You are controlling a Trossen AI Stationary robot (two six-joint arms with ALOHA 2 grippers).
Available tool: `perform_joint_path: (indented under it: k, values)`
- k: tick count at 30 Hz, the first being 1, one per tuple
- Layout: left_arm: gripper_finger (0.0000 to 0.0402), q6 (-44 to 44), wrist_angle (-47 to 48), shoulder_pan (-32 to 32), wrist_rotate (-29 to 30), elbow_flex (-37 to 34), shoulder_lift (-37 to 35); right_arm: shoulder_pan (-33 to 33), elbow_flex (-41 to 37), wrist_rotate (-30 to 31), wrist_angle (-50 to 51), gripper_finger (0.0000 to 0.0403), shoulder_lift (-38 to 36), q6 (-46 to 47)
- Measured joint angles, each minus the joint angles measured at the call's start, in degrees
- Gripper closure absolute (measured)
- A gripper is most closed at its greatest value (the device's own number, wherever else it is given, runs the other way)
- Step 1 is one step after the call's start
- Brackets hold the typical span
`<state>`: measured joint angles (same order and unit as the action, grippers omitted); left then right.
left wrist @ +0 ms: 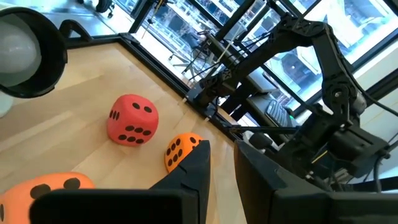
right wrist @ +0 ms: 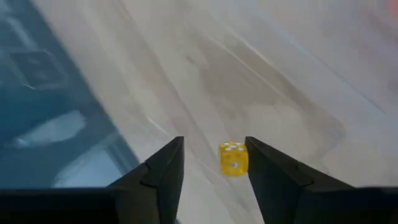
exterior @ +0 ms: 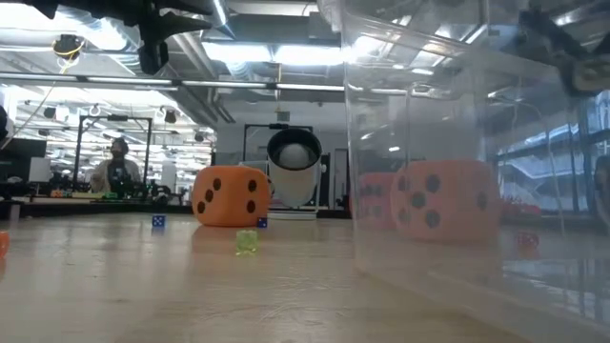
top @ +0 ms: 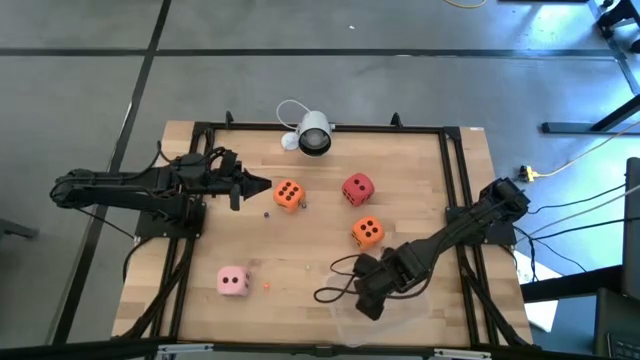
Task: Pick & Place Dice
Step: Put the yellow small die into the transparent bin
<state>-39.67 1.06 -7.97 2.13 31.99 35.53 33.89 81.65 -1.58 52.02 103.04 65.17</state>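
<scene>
One tiny yellow die (right wrist: 234, 159) on the table below the right tool's (right wrist: 214, 163) part-open fingers, unseen from overhead.

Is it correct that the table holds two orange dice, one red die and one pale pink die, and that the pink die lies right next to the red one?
Not quite. The counts are right, but the pink die lies alone near the front left of the table, far from the red die. The red die's near neighbours are the two orange dice. The high view shows this.
</scene>
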Motion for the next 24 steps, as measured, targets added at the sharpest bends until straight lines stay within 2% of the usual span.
perform_joint_path:
  k: [5, 9, 12, 14, 16, 19, 24]
  values:
    - [0.0336, -0.01, 0.02, 0.0, -0.02, 0.0, 0.0, 0.26, 0.0, 1.11, -0.16, 0.0219, 0.0, 0.2]
    - [0.0336, -0.01, 0.02, 0.0, -0.18, 0.0, 0.0, -0.44, 0.64, -0.96, 0.54, 0.019, -0.23, 3.46]
    - [0.0336, -0.01, 0.01, 0.0, -0.2, 0.0, 0.0, 0.22, 5.4, 5.65, 3.98, 0.018, -0.54, 4.23]
    - [0.0336, -0.01, 0.02, 0.0, -0.17, 0.0, 0.0, 0.77, 9.95, 9.21, 10.93, 0.0183, -0.62, 3.79]
    - [0.0336, 0.27, 0.02, 0.0, -0.15, 0.0, 0.0, 0.84, 13.85, 9.72, 16.27, 0.0191, -0.63, 3.19]
    - [0.0336, 0.33, 0.02, 0.0, -0.13, 0.0, 0.0, 0.76, 18.11, 7.66, 22.07, 0.0209, -0.63, 1.62]
    - [0.0336, 1.4, 0.02, 0.0, 0.0, 0.0, 0.0, 2.46, 19.94, 3.92, 21.97, 0.0236, -0.63, -1.13]
